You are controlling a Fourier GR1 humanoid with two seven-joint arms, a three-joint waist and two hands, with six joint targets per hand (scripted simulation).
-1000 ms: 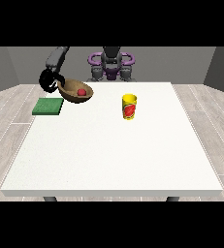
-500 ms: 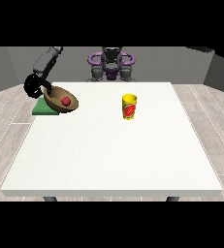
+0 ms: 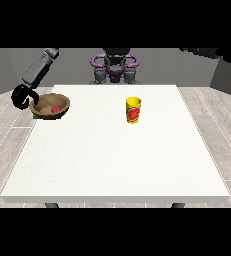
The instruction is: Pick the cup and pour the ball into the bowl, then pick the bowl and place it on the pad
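Note:
A brown wooden bowl point(image 3: 50, 105) sits over the green pad point(image 3: 37, 116) at the table's left edge, covering most of it. A red ball point(image 3: 55, 109) lies inside the bowl. The black hand at the view's left point(image 3: 23, 96) has its fingers curled round the bowl's left rim. A yellow cup with a red mark point(image 3: 133, 110) stands upright near the table's middle, apart from any hand. The other arm is partly visible in the view's top right corner.
The white table point(image 3: 117, 160) stretches wide toward the camera. The robot's torso point(image 3: 115, 67) stands behind the far edge. Grey plank floor surrounds the table.
The hand at the view's left has carried the bowl with the ball leftward, from right of the pad to over it, and the bowl now sits level and lower.

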